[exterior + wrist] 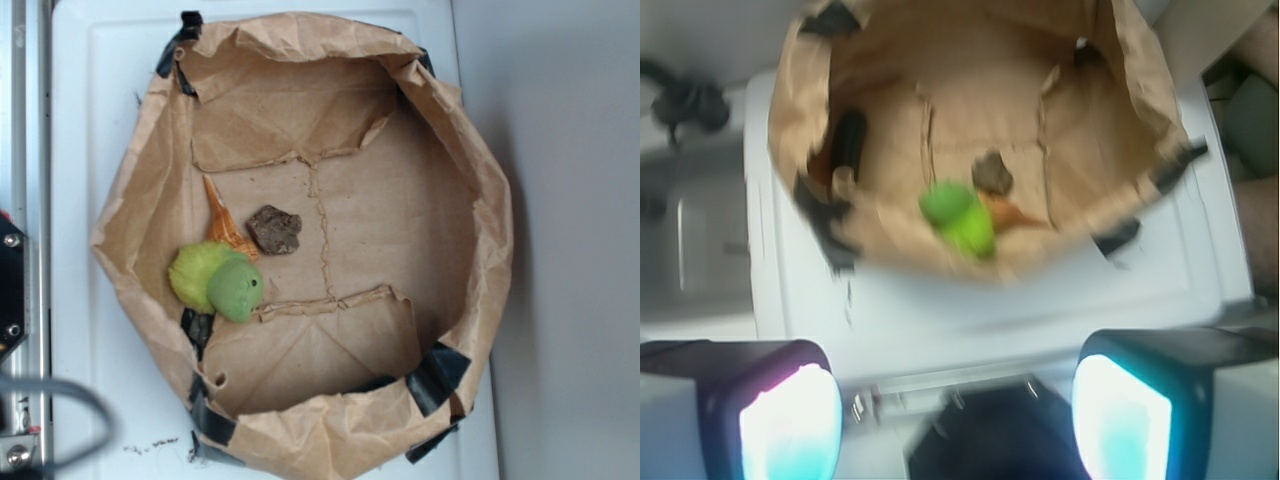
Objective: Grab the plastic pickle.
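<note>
You see a crumpled matt brown paper basket (480, 200) holding a fuzzy yellow-green lump (200, 270), a rough brown rock-like lump (275, 229) and a smooth dark pickle (848, 140).

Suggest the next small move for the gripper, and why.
Probably advance over the paper bag's near rim and steer left. The gripper is open and outside the bag. In the blurry wrist view, a dark sausage shape by the bag's left wall looks like the pickle. It lies left of the fuzzy green lump, off centre between the fingers.
</note>
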